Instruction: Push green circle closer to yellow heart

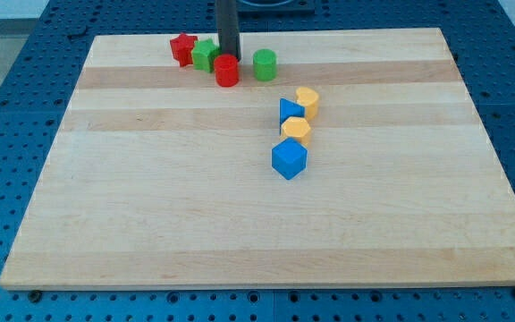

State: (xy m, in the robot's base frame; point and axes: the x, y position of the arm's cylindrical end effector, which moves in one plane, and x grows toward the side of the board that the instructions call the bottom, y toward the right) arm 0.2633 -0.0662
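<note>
While my tip (229, 57) is sitting behind the red cylinder (227, 71), gripping nothing, the green circle (265, 64) is waiting top-centre.
You are wanting contact on its upper-left side (avoiding red), steering toward the yellow heart (308, 101).

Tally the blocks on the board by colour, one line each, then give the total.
Red: 2, a red star and a red cylinder
Green: 2, a green block and the green circle
Blue: 2, a blue triangle and a blue cube
Yellow: 2, the yellow heart and a yellow hexagon
Total: 8
</note>
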